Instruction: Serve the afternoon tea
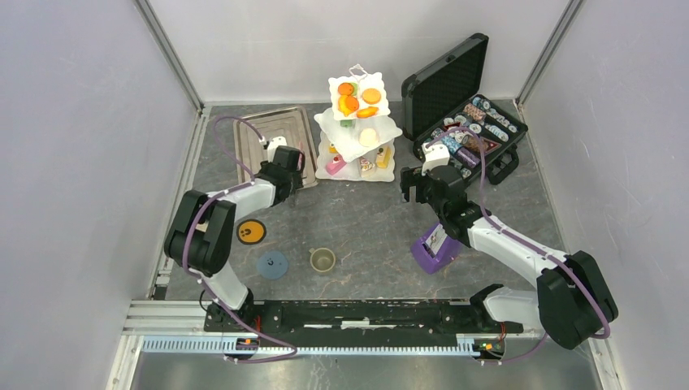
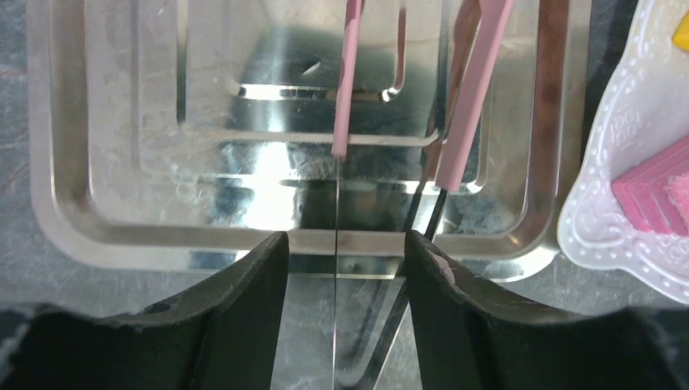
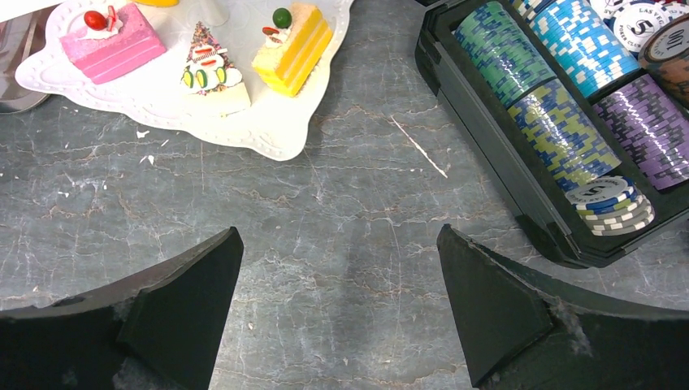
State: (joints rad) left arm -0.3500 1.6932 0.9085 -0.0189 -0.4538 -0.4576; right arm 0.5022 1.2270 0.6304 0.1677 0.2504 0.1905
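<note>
The white three-tier stand (image 1: 358,130) stands at the back centre with orange pastries on top and small cakes below. Its bottom plate (image 3: 268,130) carries a pink cake (image 3: 114,45), a sprinkled slice (image 3: 210,75) and a yellow cake (image 3: 292,45). An olive cup (image 1: 322,260), a blue coaster (image 1: 272,265) and a yellow coaster (image 1: 251,231) lie near the front. My left gripper (image 2: 345,240) hangs open at the near rim of a steel tray (image 2: 73,203). A thin blade with a pink handle (image 2: 348,81) runs between its fingers, touching neither. My right gripper (image 3: 340,236) is open over bare table.
A second pink-handled utensil (image 2: 475,89) slants across the tray toward the right finger. The open black poker chip case (image 1: 467,122) sits at the back right, close to my right gripper (image 1: 414,185). A purple card holder (image 1: 435,248) stands under the right forearm. Walls enclose three sides.
</note>
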